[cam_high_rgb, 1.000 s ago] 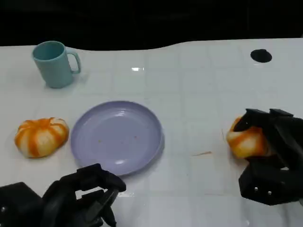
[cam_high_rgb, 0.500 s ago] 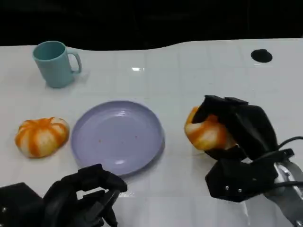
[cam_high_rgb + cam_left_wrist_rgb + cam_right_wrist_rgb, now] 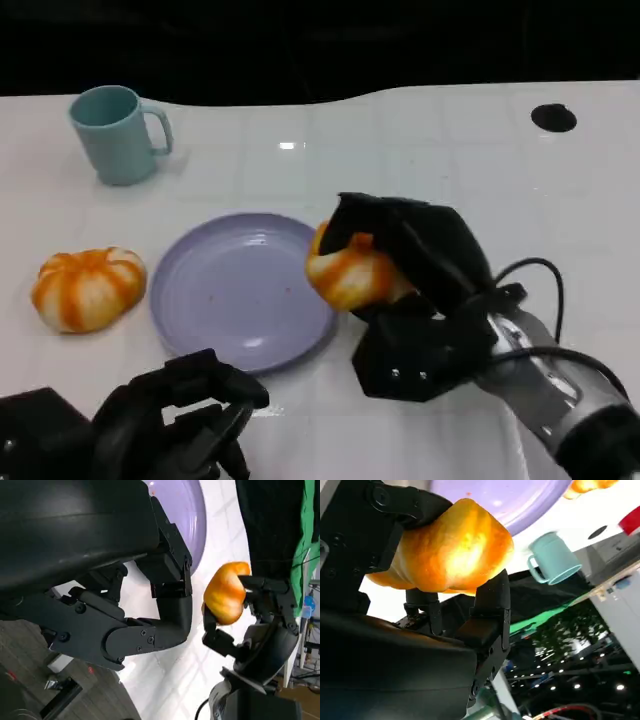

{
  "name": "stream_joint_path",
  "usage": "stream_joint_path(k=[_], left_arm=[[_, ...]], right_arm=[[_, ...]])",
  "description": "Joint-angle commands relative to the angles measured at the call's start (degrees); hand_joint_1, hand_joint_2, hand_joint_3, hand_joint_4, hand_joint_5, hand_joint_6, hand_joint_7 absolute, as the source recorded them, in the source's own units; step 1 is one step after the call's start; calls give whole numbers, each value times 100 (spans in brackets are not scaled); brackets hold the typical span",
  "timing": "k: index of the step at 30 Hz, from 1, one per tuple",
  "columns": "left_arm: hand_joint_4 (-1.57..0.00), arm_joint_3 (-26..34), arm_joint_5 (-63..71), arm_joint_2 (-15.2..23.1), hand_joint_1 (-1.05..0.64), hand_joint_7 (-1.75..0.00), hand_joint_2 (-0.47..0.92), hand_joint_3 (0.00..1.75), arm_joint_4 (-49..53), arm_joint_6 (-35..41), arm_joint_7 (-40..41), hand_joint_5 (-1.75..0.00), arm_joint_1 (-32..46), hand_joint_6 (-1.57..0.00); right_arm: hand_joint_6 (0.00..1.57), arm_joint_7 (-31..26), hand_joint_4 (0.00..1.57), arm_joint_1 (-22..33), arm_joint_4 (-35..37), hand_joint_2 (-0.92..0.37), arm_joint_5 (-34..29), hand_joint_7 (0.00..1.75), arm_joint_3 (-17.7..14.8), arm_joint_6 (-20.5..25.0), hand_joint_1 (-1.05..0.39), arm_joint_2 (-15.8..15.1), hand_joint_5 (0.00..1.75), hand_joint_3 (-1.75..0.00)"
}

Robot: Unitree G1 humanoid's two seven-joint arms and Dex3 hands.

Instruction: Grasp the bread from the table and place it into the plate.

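Observation:
My right hand [image 3: 415, 295] grips an orange-and-white bread roll [image 3: 352, 272] and holds it in the air over the right rim of the lavender plate [image 3: 235, 290]. The right wrist view shows that roll [image 3: 447, 550] clamped between black fingers, with the plate [image 3: 495, 500] beyond it. In the left wrist view the same roll [image 3: 226, 594] sits in the right hand [image 3: 260, 625] beside the plate [image 3: 187, 515]. A second roll [image 3: 88, 288] lies on the table left of the plate. My left hand [image 3: 170, 420] rests low at the front left, fingers curled, holding nothing.
A teal mug [image 3: 115, 134] stands at the back left; it also appears in the right wrist view as the mug [image 3: 552, 560]. A black round hole [image 3: 552, 118] marks the table at the back right. The white table [image 3: 440, 160] ends at a dark far edge.
My right hand has carried the roll leftward from the table's right side to the plate's right rim. The left hand, second roll and mug have stayed put.

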Motion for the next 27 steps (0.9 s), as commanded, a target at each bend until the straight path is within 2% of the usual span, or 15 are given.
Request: stream_joint_path(k=[1,5,7,9,14,17,21,23,24,25,26,27], left_arm=[[-76,-9,54,47,-41,-110,87,48,-82,-62,51,-158,103,-81],[-77,-27,57,35,-40,-111,87,48,-103,-56,55,-158,141,-79],[-76,-27,25,24,-40,-111,87,48,-96,-38,47,-158,143,-79],[-77,-37,33,18,-40,-111,87,48,-76,-50,52,-158,132,-79],[-79,-39,29,5,-41,-109,86,48,-79,-68,59,-155,153,-81],[-80,-61,74,11,-41,-108,86,48,-101,-104,73,-155,183,-82],[-79,-55,26,26,-39,-107,87,48,-192,-6,67,-154,224,-81],[-78,-46,0,31,-39,-106,87,48,-233,50,69,-154,237,-82],[-78,-45,0,33,-39,-106,87,48,-244,61,72,-153,242,-82],[-78,-43,-1,33,-39,-105,87,48,-261,73,76,-153,248,-82],[-78,-41,-3,31,-39,-105,87,47,-274,83,80,-153,253,-82],[-78,-40,-3,28,-39,-105,87,47,-285,96,84,-154,254,-82]], right_arm=[[76,-28,101,-365,338,-27,12,175,86,-35,-12,192,175,-140],[75,-15,101,-608,629,-28,-42,174,193,-3,-12,363,175,-136],[78,-41,99,-742,817,-32,-61,160,254,-19,-14,457,175,-131],[79,-41,98,-889,1058,-32,-10,157,283,-39,-16,595,175,-130],[77,-196,95,-1278,1738,-35,-31,160,354,-10,-17,959,175,-126],[77,-333,95,-1399,2037,-34,-15,156,376,-79,-17,1091,175,-125],[73,-352,92,-1465,2294,-35,108,162,307,-131,-16,1220,175,-124],[76,-200,88,-1472,2347,-38,248,139,216,-132,-16,1264,175,-115],[79,-131,81,-1476,2360,-41,300,115,186,-123,-16,1276,175,-105],[81,-42,78,-1488,2370,-44,324,102,180,-106,-16,1279,171,-98],[76,90,66,-1520,2368,-50,300,80,224,-25,-20,1261,147,-84],[72,216,56,-1555,2357,-57,247,65,286,53,-23,1232,127,-73]])
